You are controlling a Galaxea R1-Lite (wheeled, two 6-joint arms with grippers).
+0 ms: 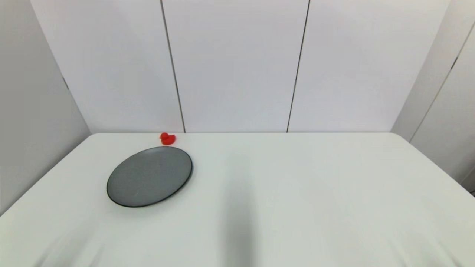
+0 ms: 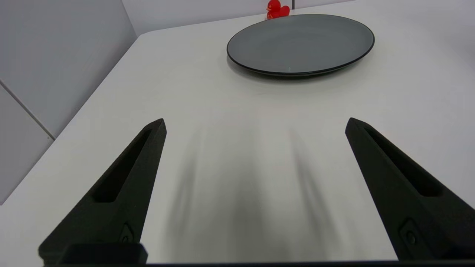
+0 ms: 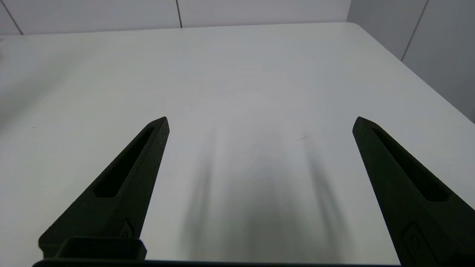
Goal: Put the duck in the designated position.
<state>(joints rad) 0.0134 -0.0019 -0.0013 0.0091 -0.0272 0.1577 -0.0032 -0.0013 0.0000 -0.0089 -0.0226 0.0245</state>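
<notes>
Duck (image 1: 167, 138) sits at the table's (image 1: 297, 193) far edge, on your left, just behind the plate (image 1: 149, 176) and not touching it. Your left gripper (image 2: 255, 124) hangs low over bare table near the left edge, fingers spread wide, plate ahead. Your right gripper (image 3: 260, 122) is spread wide too, over bare table on the right.

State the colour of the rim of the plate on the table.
Black, around a grey plate; the left wrist view shows it best.
</notes>
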